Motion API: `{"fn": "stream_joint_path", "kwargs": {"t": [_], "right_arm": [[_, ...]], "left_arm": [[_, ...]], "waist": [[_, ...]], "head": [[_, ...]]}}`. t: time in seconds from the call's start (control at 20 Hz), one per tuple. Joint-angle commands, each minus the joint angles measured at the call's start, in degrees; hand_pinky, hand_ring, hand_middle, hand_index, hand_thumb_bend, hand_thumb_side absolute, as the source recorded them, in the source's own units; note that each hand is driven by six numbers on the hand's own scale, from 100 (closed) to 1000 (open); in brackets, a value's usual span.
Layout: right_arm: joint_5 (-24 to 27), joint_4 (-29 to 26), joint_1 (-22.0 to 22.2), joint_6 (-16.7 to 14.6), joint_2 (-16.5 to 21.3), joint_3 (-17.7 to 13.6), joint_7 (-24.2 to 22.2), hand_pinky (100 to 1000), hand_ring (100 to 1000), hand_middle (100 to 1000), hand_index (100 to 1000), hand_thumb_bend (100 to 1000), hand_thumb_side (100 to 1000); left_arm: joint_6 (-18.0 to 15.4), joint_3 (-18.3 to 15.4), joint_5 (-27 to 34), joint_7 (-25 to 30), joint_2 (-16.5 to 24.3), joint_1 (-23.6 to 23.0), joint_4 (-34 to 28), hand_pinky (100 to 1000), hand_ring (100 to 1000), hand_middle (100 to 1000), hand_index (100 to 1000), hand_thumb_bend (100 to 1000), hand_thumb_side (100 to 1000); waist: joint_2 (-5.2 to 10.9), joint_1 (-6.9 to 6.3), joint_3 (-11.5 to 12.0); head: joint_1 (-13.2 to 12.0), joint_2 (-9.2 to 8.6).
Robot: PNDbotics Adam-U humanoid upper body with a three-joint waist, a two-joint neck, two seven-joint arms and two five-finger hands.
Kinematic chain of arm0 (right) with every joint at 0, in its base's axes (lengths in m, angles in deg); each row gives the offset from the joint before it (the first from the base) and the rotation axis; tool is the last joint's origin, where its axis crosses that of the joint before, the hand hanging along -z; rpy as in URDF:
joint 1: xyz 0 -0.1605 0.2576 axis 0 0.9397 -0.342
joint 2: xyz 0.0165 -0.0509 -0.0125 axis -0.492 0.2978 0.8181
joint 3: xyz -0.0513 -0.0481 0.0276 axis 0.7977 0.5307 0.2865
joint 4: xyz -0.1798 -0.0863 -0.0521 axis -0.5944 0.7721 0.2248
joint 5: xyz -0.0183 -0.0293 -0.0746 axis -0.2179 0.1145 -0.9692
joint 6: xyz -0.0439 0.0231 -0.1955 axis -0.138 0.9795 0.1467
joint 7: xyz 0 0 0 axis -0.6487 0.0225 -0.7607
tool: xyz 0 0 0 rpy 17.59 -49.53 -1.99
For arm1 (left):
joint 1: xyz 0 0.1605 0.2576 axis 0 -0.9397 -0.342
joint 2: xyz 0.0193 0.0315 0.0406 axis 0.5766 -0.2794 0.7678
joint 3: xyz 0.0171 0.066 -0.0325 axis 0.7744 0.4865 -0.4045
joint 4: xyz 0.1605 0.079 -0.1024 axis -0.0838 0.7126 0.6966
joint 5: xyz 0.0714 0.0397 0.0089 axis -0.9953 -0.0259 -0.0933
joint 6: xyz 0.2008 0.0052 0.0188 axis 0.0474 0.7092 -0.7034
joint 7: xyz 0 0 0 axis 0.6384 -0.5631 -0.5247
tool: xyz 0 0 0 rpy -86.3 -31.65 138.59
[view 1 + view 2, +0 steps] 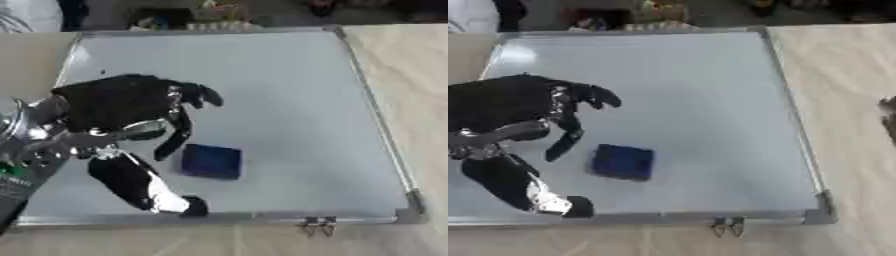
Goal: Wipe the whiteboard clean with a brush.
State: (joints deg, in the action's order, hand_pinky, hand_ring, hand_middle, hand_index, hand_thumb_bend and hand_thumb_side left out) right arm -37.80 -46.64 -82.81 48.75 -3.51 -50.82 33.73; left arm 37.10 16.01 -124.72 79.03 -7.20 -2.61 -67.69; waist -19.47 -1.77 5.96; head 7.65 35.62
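A whiteboard (280, 90) with a metal frame lies flat on the cloth-covered table and fills most of both views. A small dark blue eraser block (211, 161) rests on the board's lower middle. My left hand (118, 102) hovers over the board's left part, just left of the block, fingers spread and relaxed, thumb (140, 186) reaching down toward the lower frame. The hand holds nothing and a gap separates it from the block. A small dark mark (102, 72) shows on the board above the hand. At the right edge of the right eye view a sliver of my right hand (888, 117) shows.
Wrinkled beige cloth (411, 75) surrounds the board on the right and front. Two metal clips hang from the board's lower frame. Assorted clutter (210, 12) lies beyond the far edge.
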Motion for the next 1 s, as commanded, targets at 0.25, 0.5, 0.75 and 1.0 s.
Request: {"fn": "stream_joint_path", "kwargs": {"t": [0.25,0.5,0.75,1.0], "right_arm": [[0.4,-1.0,-0.8,-0.1,1.2,-0.2,-0.2,828,813,831,884,100,1000],[0.4,-1.0,-0.8,-0.1,1.3,-0.2,-0.2,828,813,831,884,100,1000],[0.3,-1.0,-0.8,-0.1,1.1,-0.2,-0.2,828,814,831,884,100,1000],[0.3,-1.0,-0.9,0.0,1.0,-0.2,-0.2,829,814,831,884,100,1000]], "left_arm": [[2.0,-1.1,-1.4,5.3,-1.0,2.6,1.3,770,929,918,290,610,714],[1.8,-1.1,-1.9,5.5,-1.5,3.2,3.0,767,925,914,288,607,711],[0.0,-0.5,-3.3,4.6,-2.3,3.7,6.6,749,904,896,273,608,648],[-3.9,1.4,-6.0,1.4,-3.1,3.9,10.7,737,893,888,261,582,598]], "waist": [[1.21,0.02,-0.2],[1.17,-0.04,-0.4],[0.82,-0.2,-0.9],[0.37,-0.29,-1.3]], "head": [[0.2,-0.86],[0.2,-0.9],[0.0,-1.29],[-0.1,-1.63]]}}
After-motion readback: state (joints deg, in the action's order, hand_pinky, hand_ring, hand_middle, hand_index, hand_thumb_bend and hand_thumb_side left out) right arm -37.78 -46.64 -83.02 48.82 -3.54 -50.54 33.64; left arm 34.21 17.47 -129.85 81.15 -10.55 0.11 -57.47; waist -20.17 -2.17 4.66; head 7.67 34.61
